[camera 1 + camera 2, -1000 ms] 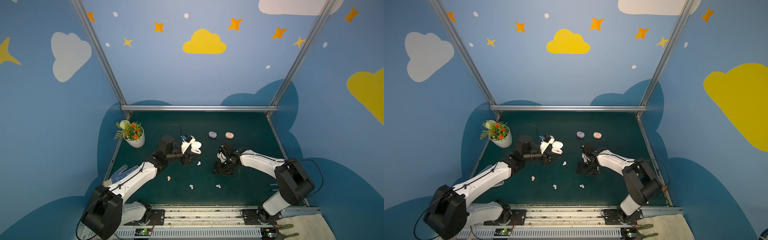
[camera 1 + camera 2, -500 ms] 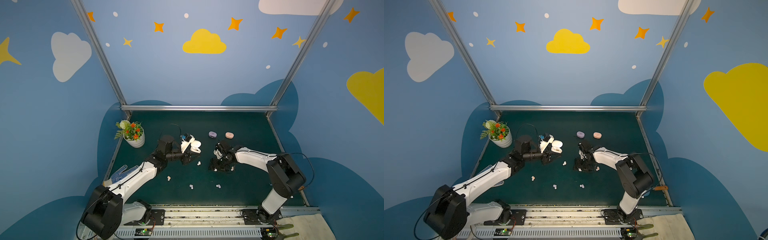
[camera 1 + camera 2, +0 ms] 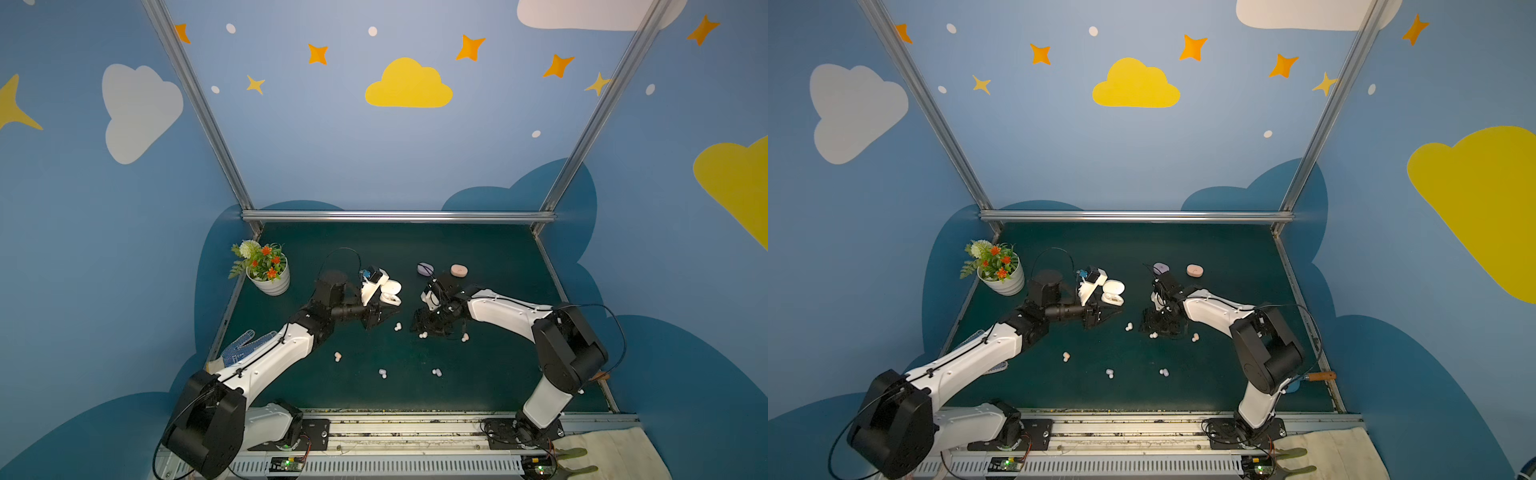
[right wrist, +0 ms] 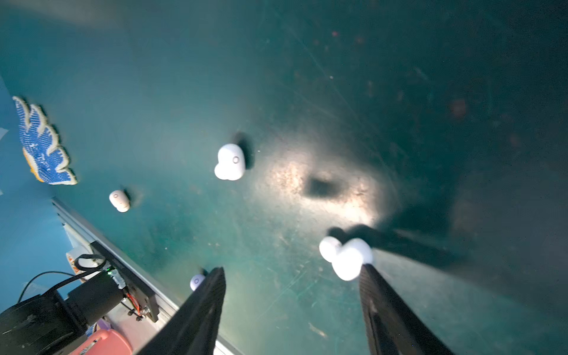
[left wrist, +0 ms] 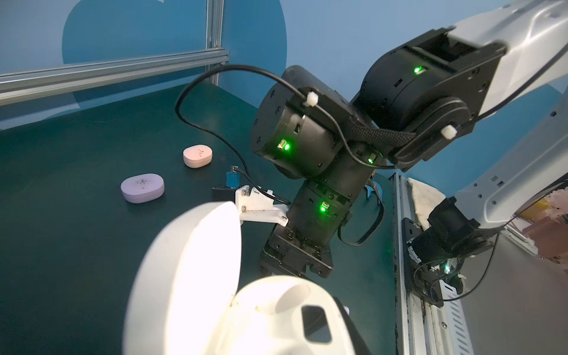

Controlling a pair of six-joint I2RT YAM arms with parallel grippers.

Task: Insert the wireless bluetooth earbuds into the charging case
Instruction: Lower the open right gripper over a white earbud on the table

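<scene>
Six tiny bean-shaped plastic wireless earbuds lie loose on the dark green table mat (image 3: 478, 249), none of them in a case. One white earbud (image 4: 347, 258) rests against the tip of one finger (image 4: 379, 296) of the right gripper (image 4: 291, 270). Its jaws stand wide apart with nothing between them.

Since a second ago that gripper has slid nearer the open white plastic charging case (image 3: 390, 292). Two buds beside the gripper were hidden then and now show in both top views. Another bud (image 3: 398, 326) lies just on the robot's side of the white case, and three more lie farther that way.

The left gripper (image 3: 382, 309) is clamped on the white case's base with the lid raised, as it was before. Beyond the white case, to its right, sit a closed lavender oval case (image 3: 424, 269) and a closed peach-pink oval case (image 3: 459, 270). A white flowerpot (image 3: 269, 282) stands well to the white case's left.
</scene>
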